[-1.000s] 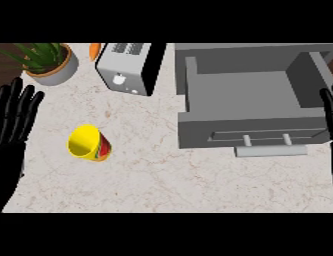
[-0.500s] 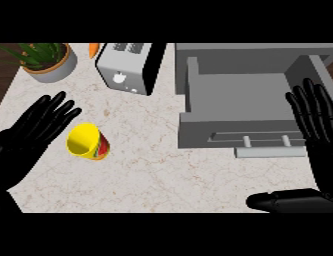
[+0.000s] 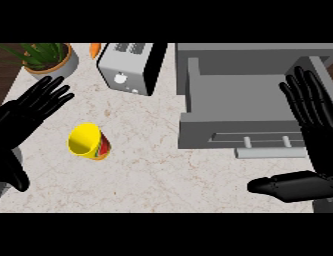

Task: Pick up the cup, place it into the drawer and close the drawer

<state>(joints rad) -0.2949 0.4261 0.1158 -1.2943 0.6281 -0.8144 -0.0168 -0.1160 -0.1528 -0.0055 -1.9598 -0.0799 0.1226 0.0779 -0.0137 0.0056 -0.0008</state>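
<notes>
One cup [image 3: 89, 142], one open drawer [image 3: 243, 102], two robot hands.

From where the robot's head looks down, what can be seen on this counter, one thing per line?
cup: one, yellow with a red and green band, standing upright on the counter left of middle, held by nothing.
drawer: one, grey, pulled open at the right, nothing visible inside.
drawer handle: one, pale grey bar, on the drawer's front.
toaster: one, silver and black, at the back, middle.
potted plant: one, green leaves in a grey pot with an orange-tan rim, back left corner.
orange thing: one, partly hidden between plant and toaster; cannot tell what.
counter: one, pale marbled top.
left robot hand: one, black, open, left of the cup.
right robot hand: one, black, open, over the drawer's right side.
</notes>
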